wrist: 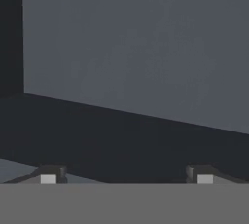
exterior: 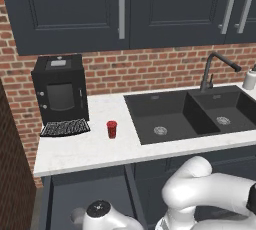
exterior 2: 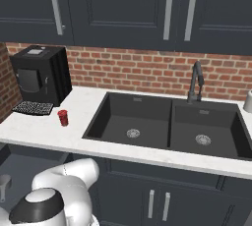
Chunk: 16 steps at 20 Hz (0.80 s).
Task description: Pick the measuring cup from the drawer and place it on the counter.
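Note:
The drawer [exterior: 75,189] stands pulled out under the counter's [exterior: 85,149] left end, its dark inside showing. The measuring cup [exterior 2: 4,183], small and grey, sits in the drawer [exterior 2: 22,168] at the far left edge of the right base view. In the left base view the cup [exterior: 76,216] peeks out just left of the arm's black-capped joint. My arm bends down into the drawer. In the hand view my gripper [wrist: 126,177] is open, its fingertips [wrist: 48,176] far apart with nothing between them, facing a flat grey drawer panel above a dark band.
A small red cup [exterior: 111,129] stands on the counter beside a black coffee machine [exterior: 60,91]. The black double sink [exterior: 190,114] with its faucet [exterior: 212,69] fills the counter's right side. Upper cabinets hang above the brick wall.

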Motion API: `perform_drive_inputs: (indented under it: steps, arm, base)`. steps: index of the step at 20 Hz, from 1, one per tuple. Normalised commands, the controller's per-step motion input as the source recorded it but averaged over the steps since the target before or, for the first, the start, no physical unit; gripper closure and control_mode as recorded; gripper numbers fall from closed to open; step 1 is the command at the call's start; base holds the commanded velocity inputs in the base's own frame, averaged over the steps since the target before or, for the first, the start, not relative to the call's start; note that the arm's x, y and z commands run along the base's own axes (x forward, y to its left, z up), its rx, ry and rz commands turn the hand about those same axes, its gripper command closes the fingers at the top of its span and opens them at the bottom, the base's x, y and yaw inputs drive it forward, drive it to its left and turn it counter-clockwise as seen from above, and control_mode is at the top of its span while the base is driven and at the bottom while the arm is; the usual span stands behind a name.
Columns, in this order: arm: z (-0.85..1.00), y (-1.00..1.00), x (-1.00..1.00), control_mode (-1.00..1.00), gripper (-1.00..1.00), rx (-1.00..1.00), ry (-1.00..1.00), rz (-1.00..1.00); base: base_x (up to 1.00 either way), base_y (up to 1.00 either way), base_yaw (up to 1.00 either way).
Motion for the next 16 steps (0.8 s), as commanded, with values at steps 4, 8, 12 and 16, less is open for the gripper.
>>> perform_drive_inputs:
  steps: [4, 8, 12, 16]
  arm:
    - [0.03, 0.00, 0.09, -1.00, -1.00, 0.00, 0.00, 0.01]
    - [0.24, -0.01, 0.66, -1.00, -1.00, 0.04, 0.00, 0.06]
    - [0.28, 0.00, 1.00, -1.00, -1.00, 0.05, 0.00, 0.06]
    - [0.10, 0.00, 1.00, -1.00, -1.00, -0.03, 0.03, 0.08]
  base:
    - [0.00, 0.00, 0.00]
    - [0.00, 0.00, 0.00]
    - [0.00, 0.00, 0.00]
    - [0.00, 0.00, 0.00]
